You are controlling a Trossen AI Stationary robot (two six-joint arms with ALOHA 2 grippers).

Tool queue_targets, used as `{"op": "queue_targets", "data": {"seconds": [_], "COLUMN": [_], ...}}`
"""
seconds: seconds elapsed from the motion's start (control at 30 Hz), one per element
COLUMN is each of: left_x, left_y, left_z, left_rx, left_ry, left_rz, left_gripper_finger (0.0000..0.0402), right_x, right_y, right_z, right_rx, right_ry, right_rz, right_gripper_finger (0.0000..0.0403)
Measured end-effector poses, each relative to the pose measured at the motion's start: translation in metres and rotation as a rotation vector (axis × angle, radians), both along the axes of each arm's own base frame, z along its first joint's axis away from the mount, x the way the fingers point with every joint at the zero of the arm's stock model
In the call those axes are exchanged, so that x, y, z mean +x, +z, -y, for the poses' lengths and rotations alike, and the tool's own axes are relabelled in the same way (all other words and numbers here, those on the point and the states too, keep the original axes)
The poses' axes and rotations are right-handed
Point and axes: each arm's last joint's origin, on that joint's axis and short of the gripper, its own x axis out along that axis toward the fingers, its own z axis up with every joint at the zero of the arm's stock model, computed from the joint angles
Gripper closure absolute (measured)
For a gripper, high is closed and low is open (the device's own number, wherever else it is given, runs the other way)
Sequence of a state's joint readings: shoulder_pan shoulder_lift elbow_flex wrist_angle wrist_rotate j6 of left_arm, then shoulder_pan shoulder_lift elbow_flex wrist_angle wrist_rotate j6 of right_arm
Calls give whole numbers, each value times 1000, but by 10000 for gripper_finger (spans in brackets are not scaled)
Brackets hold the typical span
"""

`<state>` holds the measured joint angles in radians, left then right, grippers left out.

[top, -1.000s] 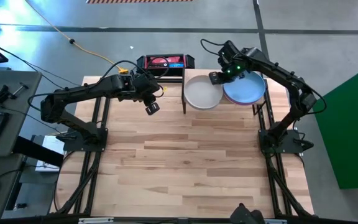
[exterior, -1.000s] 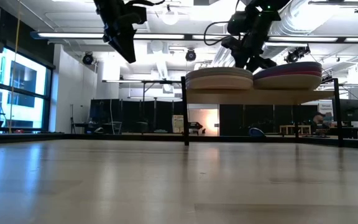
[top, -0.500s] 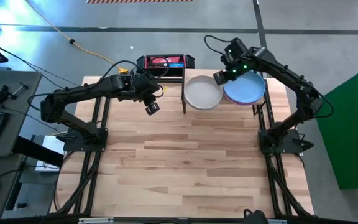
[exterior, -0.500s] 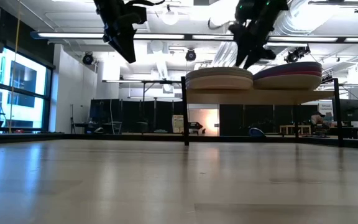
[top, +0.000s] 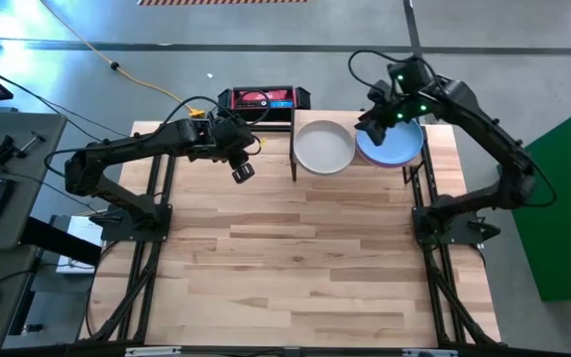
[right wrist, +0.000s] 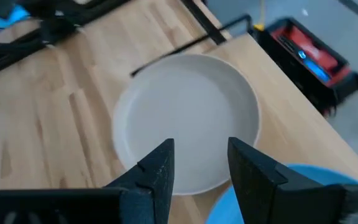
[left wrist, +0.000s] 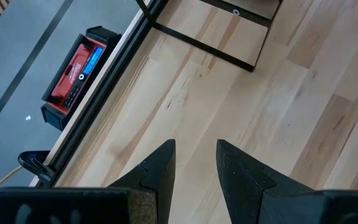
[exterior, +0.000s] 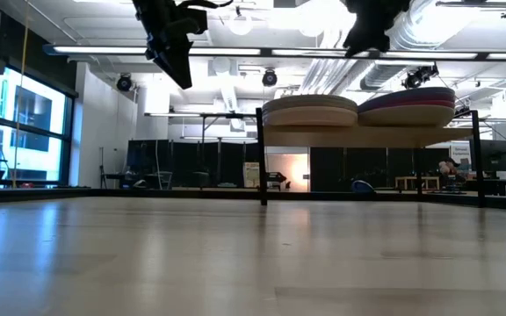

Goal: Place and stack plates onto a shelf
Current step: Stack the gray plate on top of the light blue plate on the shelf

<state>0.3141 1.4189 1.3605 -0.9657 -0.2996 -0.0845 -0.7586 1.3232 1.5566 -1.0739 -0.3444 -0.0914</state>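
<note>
Two stacks of plates sit on the shelf [exterior: 367,136] at the table's far edge. The left stack [exterior: 309,111] is topped by a white plate [top: 323,147], the right stack [exterior: 408,105] by a blue plate [top: 397,149]. The lower plates show only as rims in the low view. My right gripper [top: 372,122] hangs open high above the seam between the two top plates [right wrist: 185,118], touching nothing. My left gripper [top: 243,172] hovers open in the air left of the shelf, above bare tabletop [left wrist: 194,155].
The shelf's thin black legs [exterior: 262,158] stand at the table's far side. A red and black device [top: 263,99] lies just beyond the far edge. The wide wooden tabletop [top: 295,258] stretches between the two arm bases toward the near edge.
My right gripper has risen well above the plate stacks and drifted toward the table's right, from the left rim of the blue plate to a point high over it. The plates and my left arm have kept still.
</note>
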Motion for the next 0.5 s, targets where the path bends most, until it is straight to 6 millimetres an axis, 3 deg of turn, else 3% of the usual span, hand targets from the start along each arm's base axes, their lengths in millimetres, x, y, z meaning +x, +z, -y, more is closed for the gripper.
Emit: {"op": "queue_targets", "data": {"seconds": [0.13,0.23,0.5], "left_x": [3,3,3], "left_y": [-2,-2,-2], "left_z": [2,3,2], "left_rx": [-10,-10,-9], "left_ry": [-15,-17,-16], "left_rz": [-6,-3,-3], "left_gripper_finger": [298,298,298], "right_x": [-3,2,39], "right_y": [5,-3,-28], "right_z": [-7,-14,-47], "right_rx": [21,116,226], "right_ry": [72,127,394], "right_rz": [51,12,-144], "right_gripper_finger": [274,274,274]}}
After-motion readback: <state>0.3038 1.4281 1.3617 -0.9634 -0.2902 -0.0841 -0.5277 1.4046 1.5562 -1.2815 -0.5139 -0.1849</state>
